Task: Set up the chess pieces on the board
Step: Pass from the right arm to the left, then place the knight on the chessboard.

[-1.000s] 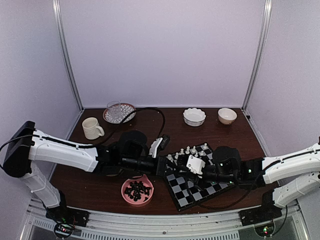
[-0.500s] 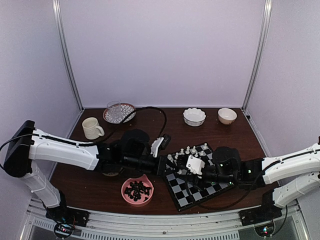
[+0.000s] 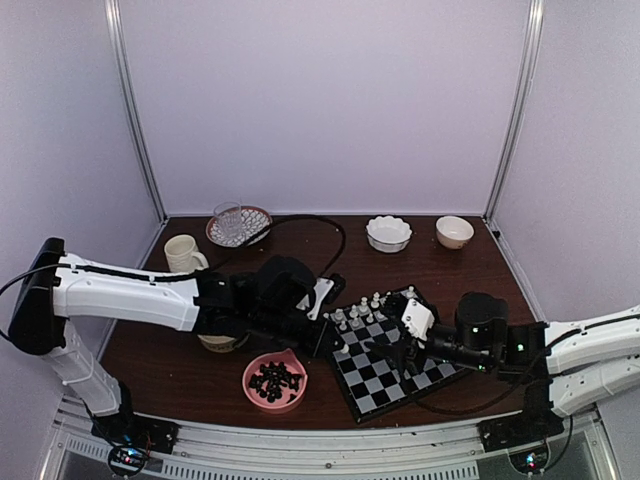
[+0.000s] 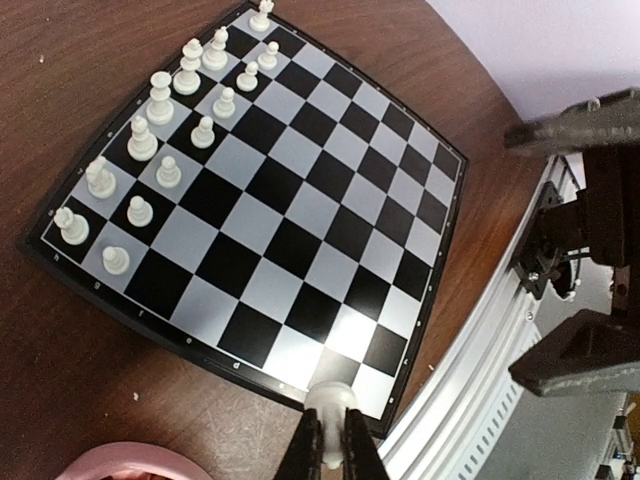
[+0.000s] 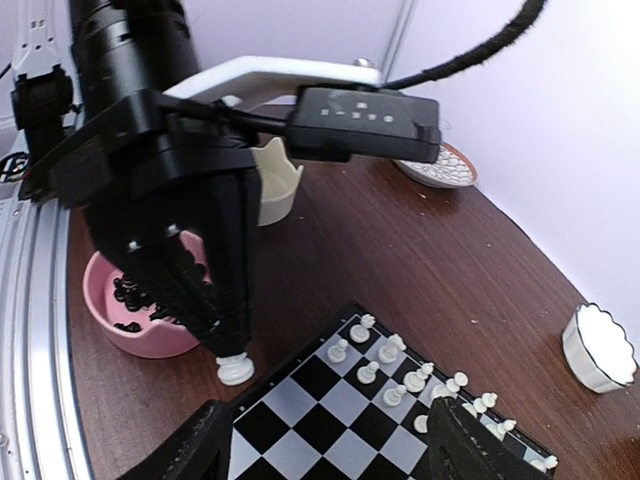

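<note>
- Counted two nearly full ranks of white chess pieces (image 4: 160, 95) standing upright along the far-left edge of the board (image 4: 300, 230), with every other square bare.
- Found one more white piece (image 5: 235, 368) off the squares, pinched by its head in the left gripper (image 4: 330, 430), jaws clamped tight on it and its base hanging free.
- Placed that piece in the air by the board's left side, clear of the surface; could not tell which square, if any, lay beneath.
- Saw the right gripper (image 5: 330, 410) over the near-right part of the board, jaws spread wide with nothing between them.
- Noted the black pieces (image 3: 275, 381) heaped in a pink bowl (image 3: 246, 385) on the table just near-left of the board, none set out yet.
- Noted a mug (image 3: 183, 256) and a scalloped white bowl (image 3: 388, 233) well apart toward the far edge, out of play.
- Judged the step in hand as carrying a white man to one of the last gaps in the white ranks — task under half done, with black untouched.
- Judged the next move to call for an upright descent onto an empty square between close neighbours. Release only with the base flat, then a straight lift out — no finger clipping the row.
</note>
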### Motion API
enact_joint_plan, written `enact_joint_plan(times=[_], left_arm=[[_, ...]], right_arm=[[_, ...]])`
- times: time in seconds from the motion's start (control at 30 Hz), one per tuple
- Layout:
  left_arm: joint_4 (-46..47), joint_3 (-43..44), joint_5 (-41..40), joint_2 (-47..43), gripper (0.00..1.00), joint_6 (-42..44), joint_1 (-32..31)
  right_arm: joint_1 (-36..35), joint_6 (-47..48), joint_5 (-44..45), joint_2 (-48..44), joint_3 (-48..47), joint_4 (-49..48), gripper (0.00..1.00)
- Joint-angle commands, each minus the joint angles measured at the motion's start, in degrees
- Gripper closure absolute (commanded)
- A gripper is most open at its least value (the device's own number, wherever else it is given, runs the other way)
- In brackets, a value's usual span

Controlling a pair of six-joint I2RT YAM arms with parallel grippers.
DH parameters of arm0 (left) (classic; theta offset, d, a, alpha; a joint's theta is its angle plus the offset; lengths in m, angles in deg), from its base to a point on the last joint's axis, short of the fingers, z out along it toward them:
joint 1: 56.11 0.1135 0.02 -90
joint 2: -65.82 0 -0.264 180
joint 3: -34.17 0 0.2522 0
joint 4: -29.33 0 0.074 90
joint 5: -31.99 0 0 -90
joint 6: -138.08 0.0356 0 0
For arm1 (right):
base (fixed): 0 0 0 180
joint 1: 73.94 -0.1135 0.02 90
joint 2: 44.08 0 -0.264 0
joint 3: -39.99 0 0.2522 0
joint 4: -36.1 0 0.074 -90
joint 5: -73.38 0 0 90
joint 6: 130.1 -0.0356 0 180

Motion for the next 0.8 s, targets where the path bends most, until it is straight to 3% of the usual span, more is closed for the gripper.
enact_joint_plan(times=[0.0,0.23,0.47,0.77], left_arm=[[-7.9,6.9,-7.8,4.6,1.0,5.2,-2.0],[-13.0,14.6,-8.6,12.8,1.0,7.3,-2.8],[-14.7,18.1,-8.9,17.8,1.0,8.3,-2.8],[-16.4,22.0,-8.3,22.7,1.0,8.9,-2.8]], right_arm=[[2.4,-4.9,7.1,-1.5,0.5,-1.2,0.31],[7.9,-14.1,18.5,-5.3,3.4,-1.2,0.32],[15.1,-20.8,18.3,-7.1,4.3,1.8,0.32],[15.9,-21.4,17.5,-6.8,4.2,2.3,0.32]])
